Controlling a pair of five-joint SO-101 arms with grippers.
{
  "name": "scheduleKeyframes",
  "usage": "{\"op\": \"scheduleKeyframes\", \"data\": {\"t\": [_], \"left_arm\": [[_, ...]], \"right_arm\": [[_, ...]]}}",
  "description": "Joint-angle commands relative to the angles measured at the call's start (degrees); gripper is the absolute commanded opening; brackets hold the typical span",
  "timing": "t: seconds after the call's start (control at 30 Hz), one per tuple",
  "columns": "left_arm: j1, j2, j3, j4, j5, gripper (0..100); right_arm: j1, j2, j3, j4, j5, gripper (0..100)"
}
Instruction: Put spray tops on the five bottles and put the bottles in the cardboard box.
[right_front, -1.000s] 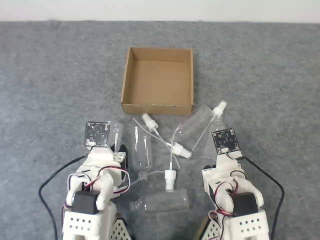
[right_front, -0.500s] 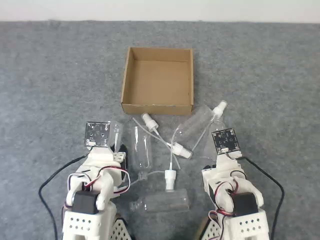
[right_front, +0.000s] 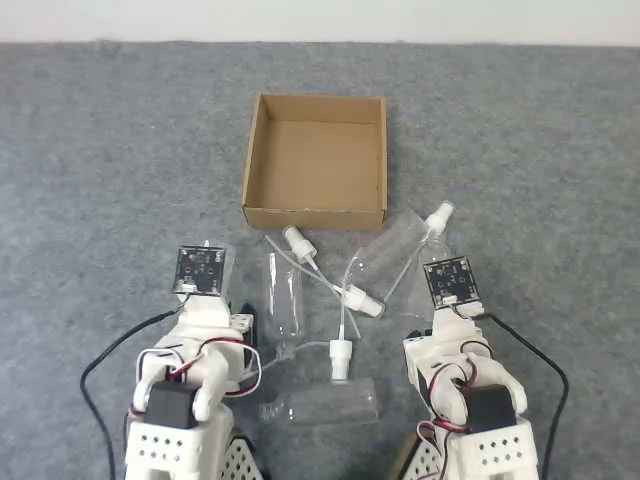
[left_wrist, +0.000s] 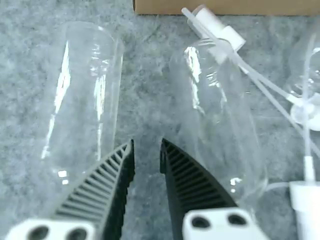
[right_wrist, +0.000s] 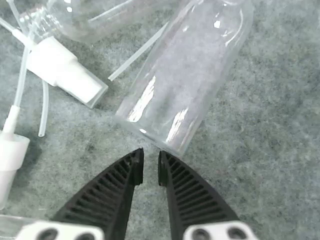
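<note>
The open cardboard box stands at the back centre. In front of it lie several clear bottles: one in the middle, one tilted to its right, one near the front. White spray tops with thin tubes lie among them. My left gripper hangs part open and empty over the carpet between two bottles. Nearly shut, and empty too, my right gripper sits just short of a bottle's base, with a spray top beside it.
Grey carpet covers the table with free room left and right of the box. A further spray top lies at the right bottle's far end. Black cables trail from both wrist cameras.
The left arm's wrist has shifted slightly back. The leftmost bottle has shifted slightly left; the right arm and the other bottles have stayed still.
</note>
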Motion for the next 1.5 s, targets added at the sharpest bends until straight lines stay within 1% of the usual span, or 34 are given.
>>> {"op": "scheduleKeyframes", "data": {"t": [0.0, 0.1, 0.23, 0.33, 0.8, 1.47], "left_arm": [[1.1, -1.1, -0.8, -4.2, -0.6, 8], [0.2, -1.1, -0.8, -6.4, -0.6, 8], [-4.4, -1.1, -0.8, -9.1, -0.6, 8], [-6.2, -1.1, -0.8, -9.8, -0.6, 8], [-6.4, -1.0, -0.8, -7.8, -0.6, 8], [-6.4, -1.0, -0.8, -7.8, -0.6, 8]], "right_arm": [[0.7, -0.8, 1.1, 0.0, 0.5, 3.5], [0.7, -0.9, -0.4, 0.0, 0.5, 3.5], [0.7, -0.9, -3.7, 0.2, 0.5, 3.5], [0.7, -0.9, -5.6, 0.0, 0.5, 3.5], [0.7, -0.9, -17.5, 0.3, 0.5, 3.5], [0.7, -0.8, -40.8, -0.2, 0.8, 3.8]]}}
